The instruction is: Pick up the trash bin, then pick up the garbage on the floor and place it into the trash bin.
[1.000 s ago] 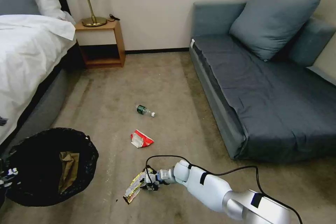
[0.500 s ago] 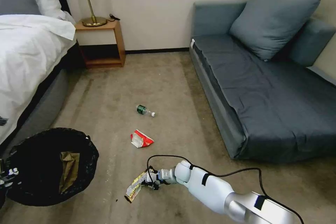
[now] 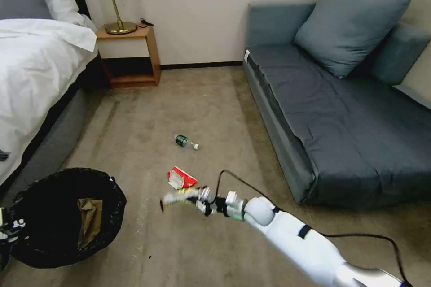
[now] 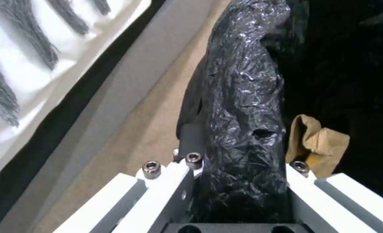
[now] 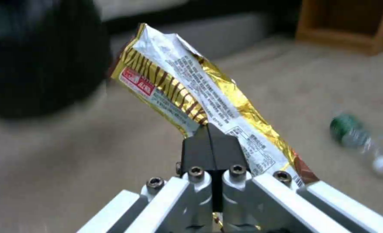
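Observation:
The trash bin [image 3: 49, 197], round and lined with a black bag, hangs at the lower left. My left gripper [image 3: 10, 229] is shut on its left rim [image 4: 243, 106]. A brown crumpled paper bag [image 3: 90, 220] [image 4: 318, 147] lies inside it. My right gripper [image 3: 203, 198] [image 5: 211, 142] is shut on the long yellow-silver wrapper [image 3: 178, 197] [image 5: 187, 87] and holds it above the carpet, right of the bin. On the floor lie a red-and-white packet [image 3: 181, 178] and, farther off, a clear bottle [image 3: 185, 141] [image 5: 358, 137] with a green label.
A bed [image 3: 31, 63] runs along the left, close behind the bin. A wooden nightstand [image 3: 132, 56] with a lamp stands at the back wall. A grey sofa [image 3: 341, 112] lines the right side. Open carpet lies between them.
My right gripper has lifted the wrapper off the floor and carried it up and forward, so it now hangs level near the red packet. The bin has barely shifted.

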`<state>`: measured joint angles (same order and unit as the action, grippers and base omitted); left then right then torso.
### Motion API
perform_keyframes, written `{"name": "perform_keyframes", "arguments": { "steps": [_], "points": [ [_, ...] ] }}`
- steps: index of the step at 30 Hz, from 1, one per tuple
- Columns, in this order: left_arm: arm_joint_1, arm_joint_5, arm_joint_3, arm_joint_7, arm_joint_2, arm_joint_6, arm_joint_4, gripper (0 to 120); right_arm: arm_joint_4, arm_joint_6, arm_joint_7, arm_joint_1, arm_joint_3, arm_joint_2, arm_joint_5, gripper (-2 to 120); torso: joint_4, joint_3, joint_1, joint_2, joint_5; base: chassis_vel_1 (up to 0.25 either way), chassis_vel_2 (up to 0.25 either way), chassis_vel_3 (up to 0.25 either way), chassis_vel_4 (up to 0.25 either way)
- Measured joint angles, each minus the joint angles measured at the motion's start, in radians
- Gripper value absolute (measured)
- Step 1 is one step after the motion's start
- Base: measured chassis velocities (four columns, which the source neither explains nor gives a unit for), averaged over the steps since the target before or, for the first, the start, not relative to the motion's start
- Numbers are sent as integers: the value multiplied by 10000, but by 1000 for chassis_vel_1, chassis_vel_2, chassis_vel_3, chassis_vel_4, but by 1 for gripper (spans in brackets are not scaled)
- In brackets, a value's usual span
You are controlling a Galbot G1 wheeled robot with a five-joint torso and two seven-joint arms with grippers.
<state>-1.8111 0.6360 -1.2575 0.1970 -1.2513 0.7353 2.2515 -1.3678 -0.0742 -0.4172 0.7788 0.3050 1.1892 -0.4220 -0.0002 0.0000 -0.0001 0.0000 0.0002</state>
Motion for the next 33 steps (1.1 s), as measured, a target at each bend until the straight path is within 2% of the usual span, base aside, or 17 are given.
{"name": "perform_keyframes", "arguments": {
  "steps": [1, 2, 6, 11, 13, 14, 18, 19, 22, 28, 33],
  "points": [
    [0, -10, 76, 14, -20, -30, -27, 2, -682, 301, 223, 70, -63, -131, -679, 0, 0, 0, 0, -1, -1, 0, 0, 0, 0],
    [0, -10, 76, 14, -20, -30, -27, 2, -682, 301, 223, 70, -63, -131, -679, 0, 0, 0, 0, -1, -1, 0, 0, 0, 0],
    [7, -87, 312, 23, -159, -131, -97, 2, -2796, 1214, 924, 138, 198, -243, -2557, 0, 3, -1, 0, 0, -2, 0, 0, 0, 0],
    [39, -104, 415, 22, -181, -144, -99, 2, -3772, 1616, 1491, -79, 828, 73, -3431, 0, 2, -1, 0, 0, -2, 0, 0, 0, 0],
    [72, -107, 459, 24, -182, -146, -97, 2, -4082, 1839, 1844, -355, 1485, 466, -3971, 0, 3, 0, 0, 0, -3, 0, 0, 0, 0],
    [72, -107, 459, 24, -182, -146, -97, 2, -4082, 1839, 1844, -355, 1485, 466, -3971, 0, 3, 0, 0, 0, -3, 0, 0, 0, 0],
    [94, -138, 520, 26, -213, -146, -60, 2, -4157, 1960, 2364, -802, 2543, 1248, -5381, 0, 3, 0, 0, -1, -4, 0, 0, 0, 0],
    [94, -138, 520, 26, -213, -146, -60, 2, -4157, 1960, 2364, -802, 2543, 1248, -5381, 0, 3, 0, 0, -1, -4, 0, 0, 0, 0],
    [98, -154, 521, 27, -213, -146, -59, 2, -3727, 1794, 2497, -1108, 3018, 1856, -5930, 0, 4, 0, 0, -1, -4, 0, 0, 0, 0],
    [56, -142, 563, 27, -246, -137, 186, 2, -2728, 1643, 2552, -1653, 3402, 2748, -6074, 0, 3, 0, 0, -1, -5, 0, 0, 0, 0],
    [42, -140, 606, 27, -287, -122, 288, 2, -2358, 1686, 2553, -1800, 3533, 3043, -6149, 0, 3, 0, 0, -1, -5, 0, 0, 0, 0]
  ]
}}
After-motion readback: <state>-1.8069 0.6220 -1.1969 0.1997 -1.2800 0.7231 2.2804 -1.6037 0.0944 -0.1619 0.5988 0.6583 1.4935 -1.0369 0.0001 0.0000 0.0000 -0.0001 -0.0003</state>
